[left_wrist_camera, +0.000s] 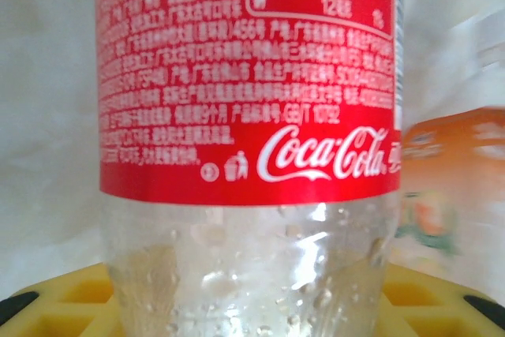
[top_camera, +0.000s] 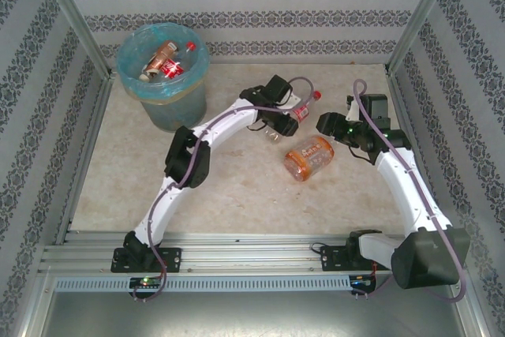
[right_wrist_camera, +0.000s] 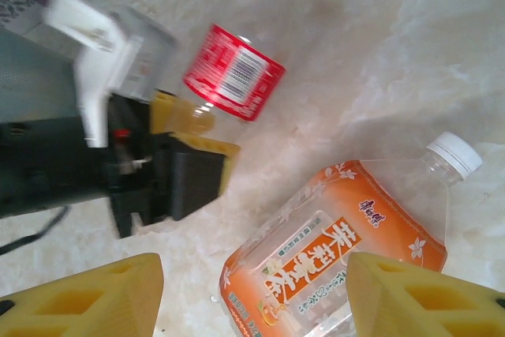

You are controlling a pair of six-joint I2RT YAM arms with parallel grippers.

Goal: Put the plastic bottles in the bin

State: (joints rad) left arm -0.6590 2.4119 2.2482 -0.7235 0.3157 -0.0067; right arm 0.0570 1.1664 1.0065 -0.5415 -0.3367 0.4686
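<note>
**A:** Left tool (top_camera: pixel 276 122) is clamped on the cola bottle (top_camera: pixel 301 110). Yellow pads (left_wrist_camera: pixel 71 293) sit on the clear part below the red label, and the red-cap end sticks out past the tool.

**B:** Off the surface (top_camera: pixel 237 187) yet?

**A:** Can't tell from these. Imo the step is carry + drop. Lift straight up first, high enough to clear the rim of the bin (top_camera: pixel 177 112), then swing over to it. Bin's in the far left corner, well apart from this bottle, w/ a few bottles (top_camera: pixel 166 59) inside already.

**B:** Grip ok?

**A:** Looks square. But it's thin empty plastic held near one end, so it may squash or pivot. I'd go slow on the swing and let go only once over the middle of the bin's mouth, not at the rim.

**B:** And the right tool (right_wrist_camera: pixel 252 274)?

**A:** Part open, holding nothing. It hovers by the orange bottle (right_wrist_camera: pixel 339 250), which lies on its side on the surface, white cap away from the left arm. Fingers show either side of it in the wrist view, no contact afaict.

**B:** Clash risk?

**A:** Both tools are near each other mid-surface, so I'd have the left leave first.
</note>
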